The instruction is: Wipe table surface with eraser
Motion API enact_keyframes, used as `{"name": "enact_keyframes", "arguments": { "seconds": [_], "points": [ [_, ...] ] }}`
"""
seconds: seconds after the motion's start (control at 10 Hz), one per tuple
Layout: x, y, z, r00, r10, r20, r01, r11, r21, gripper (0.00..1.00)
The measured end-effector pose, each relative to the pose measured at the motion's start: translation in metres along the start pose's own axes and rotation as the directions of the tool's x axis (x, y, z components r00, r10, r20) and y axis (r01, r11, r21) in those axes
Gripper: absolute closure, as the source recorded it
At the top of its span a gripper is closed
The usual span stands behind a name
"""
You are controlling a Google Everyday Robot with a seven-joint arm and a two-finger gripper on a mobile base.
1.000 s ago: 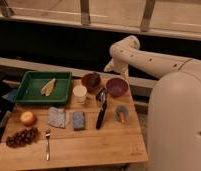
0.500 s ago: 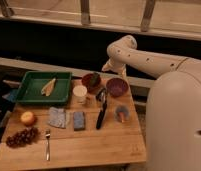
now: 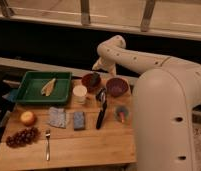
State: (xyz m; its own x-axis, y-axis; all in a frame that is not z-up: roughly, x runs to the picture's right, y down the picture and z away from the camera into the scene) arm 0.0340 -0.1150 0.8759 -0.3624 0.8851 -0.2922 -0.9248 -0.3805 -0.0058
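Note:
The metal head of a tool lies on the table surface (image 3: 89, 145) just right of a white cup (image 3: 80, 93). The tool's black handle (image 3: 100, 119) continues below it toward the front. My gripper (image 3: 97, 65) hangs at the end of the white arm, above the table's back edge and behind the brown bowl (image 3: 90, 83). It is well above and behind the tool. Its jaws are open and hold nothing.
A green tray (image 3: 29, 92) holding a pale peel sits at the back left. A purple bowl (image 3: 116, 86) and a small grey cup (image 3: 122, 113) stand on the right. A blue pad (image 3: 79, 120), grey cloth (image 3: 57, 117), orange fruit (image 3: 27, 118), grapes (image 3: 22, 136) and fork (image 3: 47, 144) fill the front left.
The arm and gripper have shifted slightly to the left above the back of the table. Nothing on the table has moved.

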Motion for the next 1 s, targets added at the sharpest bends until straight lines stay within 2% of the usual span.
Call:
{"name": "enact_keyframes", "arguments": {
  "seconds": [0.3, 0.5, 0.7, 1.0],
  "points": [
    [0.002, 0.039, 0.028, 0.999, -0.032, -0.023, 0.031, 0.999, -0.034, 0.20],
    [-0.004, 0.054, 0.052, 0.998, -0.042, -0.038, 0.039, 0.997, -0.066, 0.20],
    [-0.008, 0.058, 0.064, 0.998, -0.039, -0.054, 0.035, 0.996, -0.086, 0.20],
    [-0.009, 0.056, 0.065, 0.998, -0.035, -0.054, 0.031, 0.996, -0.084, 0.20]
  ]
}}
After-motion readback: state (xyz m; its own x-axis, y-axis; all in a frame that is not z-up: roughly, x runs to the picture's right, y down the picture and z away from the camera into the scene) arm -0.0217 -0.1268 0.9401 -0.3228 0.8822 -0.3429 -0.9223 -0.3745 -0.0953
